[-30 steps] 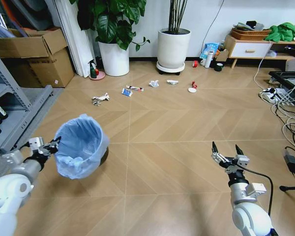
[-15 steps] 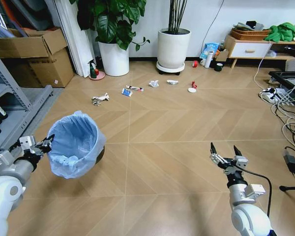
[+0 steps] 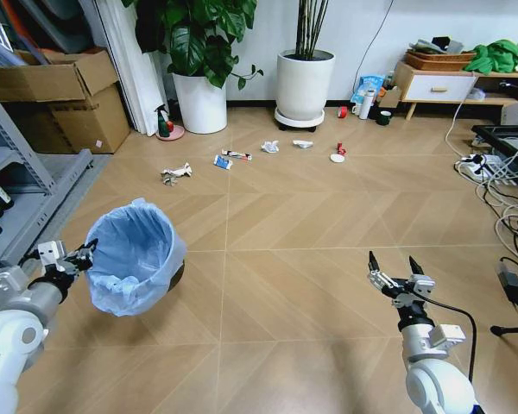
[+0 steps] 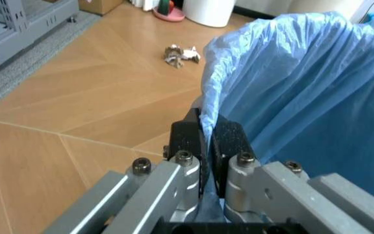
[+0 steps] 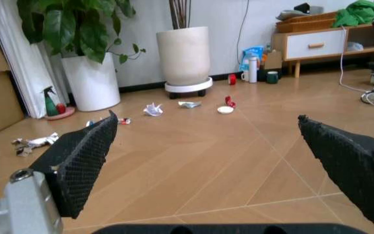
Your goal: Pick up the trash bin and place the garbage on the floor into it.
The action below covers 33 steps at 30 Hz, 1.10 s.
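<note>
The trash bin (image 3: 136, 257), lined with a crinkled light-blue bag, hangs tilted above the floor at the left, and my left gripper (image 3: 84, 253) is shut on its near-left rim. In the left wrist view the fingers (image 4: 187, 139) pinch the bag edge of the trash bin (image 4: 304, 87). The garbage lies far ahead: a crumpled paper wad (image 3: 175, 173), a blue-white tube box (image 3: 223, 161), another wad (image 3: 270, 147), a white lid (image 3: 337, 158) and a red wrapper (image 3: 340, 148). My right gripper (image 3: 392, 268) is open over bare floor at the lower right.
Two white plant pots (image 3: 304, 84) stand against the back wall. Cardboard boxes (image 3: 65, 99) and a grey shelf (image 3: 17, 185) are on the left. Cables and a power strip (image 3: 492, 168) lie at the right, near a low cabinet (image 3: 440, 84). Open floor lies between me and the litter.
My left gripper has drawn the bin toward the left and slightly up over the last second. The right gripper has barely shifted.
</note>
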Motion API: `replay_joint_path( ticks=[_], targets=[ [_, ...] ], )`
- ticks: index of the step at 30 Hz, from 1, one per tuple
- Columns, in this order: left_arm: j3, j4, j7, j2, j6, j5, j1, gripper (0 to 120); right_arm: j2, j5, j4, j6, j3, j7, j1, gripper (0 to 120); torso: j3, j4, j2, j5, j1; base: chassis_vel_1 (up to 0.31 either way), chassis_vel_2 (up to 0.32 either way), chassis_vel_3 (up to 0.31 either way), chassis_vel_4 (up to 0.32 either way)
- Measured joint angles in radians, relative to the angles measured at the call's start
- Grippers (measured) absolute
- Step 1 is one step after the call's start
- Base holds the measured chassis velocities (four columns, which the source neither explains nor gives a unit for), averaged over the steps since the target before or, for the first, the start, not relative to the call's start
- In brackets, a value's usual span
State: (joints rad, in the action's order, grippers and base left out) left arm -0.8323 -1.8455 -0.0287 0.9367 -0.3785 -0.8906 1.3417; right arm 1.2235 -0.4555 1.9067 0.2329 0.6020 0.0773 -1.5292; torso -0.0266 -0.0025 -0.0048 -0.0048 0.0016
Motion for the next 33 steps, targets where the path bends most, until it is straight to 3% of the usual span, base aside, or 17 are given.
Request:
replay_joint_path(
  ticks=[16, 33],
  targets=[
    [0.038, 0.06, 0.004, -0.002, -0.001, 0.029, -0.007, 0, -0.008, -0.003, -0.008, 0.002, -0.002, -0.005, 0.005, 100, 0.0, 0.0001, 0.0, 0.0, 0.0, 0.0, 0.0, 0.0, 0.0],
    [-0.01, 0.062, -0.007, -0.006, 0.0, -0.005, -0.019, 0, -0.025, -0.006, -0.034, 0.007, -0.02, -0.01, 0.035, 100, 0.0, -0.0002, 0.0, 0.0, 0.0, -0.06, 0.063, 0.061, -0.066]
  ],
)
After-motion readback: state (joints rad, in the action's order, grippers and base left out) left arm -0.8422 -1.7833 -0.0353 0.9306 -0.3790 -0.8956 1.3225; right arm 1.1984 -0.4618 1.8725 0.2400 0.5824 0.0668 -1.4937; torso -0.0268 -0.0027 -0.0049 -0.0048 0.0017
